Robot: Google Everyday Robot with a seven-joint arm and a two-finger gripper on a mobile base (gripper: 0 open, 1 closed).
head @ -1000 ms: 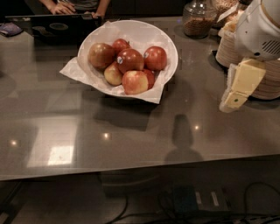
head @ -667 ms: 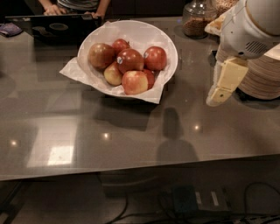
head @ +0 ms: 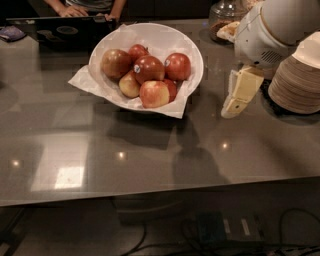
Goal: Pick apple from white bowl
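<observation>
The white bowl [head: 161, 36], lined with crinkled white paper, stands at the back middle of the grey table and holds several apples. The bright red apple [head: 179, 66] with a small pale sticker lies at the right of the pile. A darker red stickered apple [head: 149, 69] sits in the middle, and a yellow-blushed apple [head: 154, 94] lies in front. My gripper [head: 231, 111] hangs with its cream fingers pointing down, over the table to the right of the bowl and apart from it. It holds nothing that I can see.
A stack of pale disposable bowls [head: 295, 82] stands just right of the gripper. A glass jar [head: 226, 15] is behind it. A dark laptop [head: 65, 31] and a person's hands [head: 75, 10] are at the back left. The table's front edge [head: 160, 195] runs across below.
The gripper and arm have moved left from the right edge toward the bowl. The bowl and apples have not moved on the table.
</observation>
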